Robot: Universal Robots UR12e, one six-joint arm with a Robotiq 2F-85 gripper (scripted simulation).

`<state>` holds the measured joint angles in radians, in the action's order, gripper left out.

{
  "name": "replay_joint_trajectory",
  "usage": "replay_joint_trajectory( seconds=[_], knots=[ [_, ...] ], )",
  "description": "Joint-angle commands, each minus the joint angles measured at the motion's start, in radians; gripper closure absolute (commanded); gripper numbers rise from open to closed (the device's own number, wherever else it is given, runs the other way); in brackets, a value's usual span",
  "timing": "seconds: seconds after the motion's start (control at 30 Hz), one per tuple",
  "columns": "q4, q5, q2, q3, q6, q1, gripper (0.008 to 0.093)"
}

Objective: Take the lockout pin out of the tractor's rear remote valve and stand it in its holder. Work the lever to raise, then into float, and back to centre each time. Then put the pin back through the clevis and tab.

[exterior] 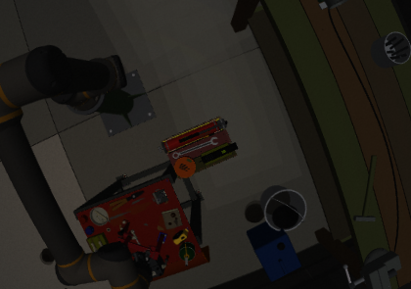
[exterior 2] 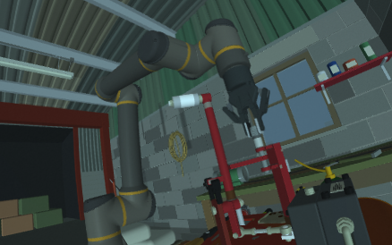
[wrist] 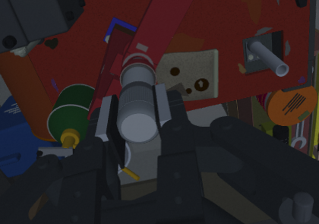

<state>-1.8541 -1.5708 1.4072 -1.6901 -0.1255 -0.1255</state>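
My gripper (wrist: 132, 111) is closed on the grey knurled head of the lockout pin (wrist: 137, 115), one finger pad on each side of it. The pin (exterior 2: 257, 143) stands upright under my gripper (exterior 2: 249, 123), its shaft running down through the red clevis and tab (exterior 2: 270, 163). The red lever (exterior 2: 215, 138) rises beside it, ending in a white handle (exterior 2: 184, 101). A grey tube, the holder (wrist: 267, 58), sticks out of the red panel to the right in the wrist camera.
The red valve panel (exterior: 142, 227) sits on a dark stand below my wrist. A black box (exterior 2: 329, 210) and an orange disc (wrist: 292, 104) stand close by. A blue box (exterior: 274, 246) and a bucket (exterior: 285, 209) stand on the floor. A workbench (exterior: 342, 82) runs along the wall.
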Motion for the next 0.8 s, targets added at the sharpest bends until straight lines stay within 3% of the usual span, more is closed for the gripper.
replay_joint_trajectory(
  seconds=[0.0,0.23,0.77],
  knots=[
    [0.0,0.0,0.0,0.001,0.0,0.0,0.0794],
    [0.0,0.0,0.0,0.001,0.0,0.0,0.0934],
    [0.006,0.0,0.002,0.006,0.0,0.0,0.0934]
  ],
)
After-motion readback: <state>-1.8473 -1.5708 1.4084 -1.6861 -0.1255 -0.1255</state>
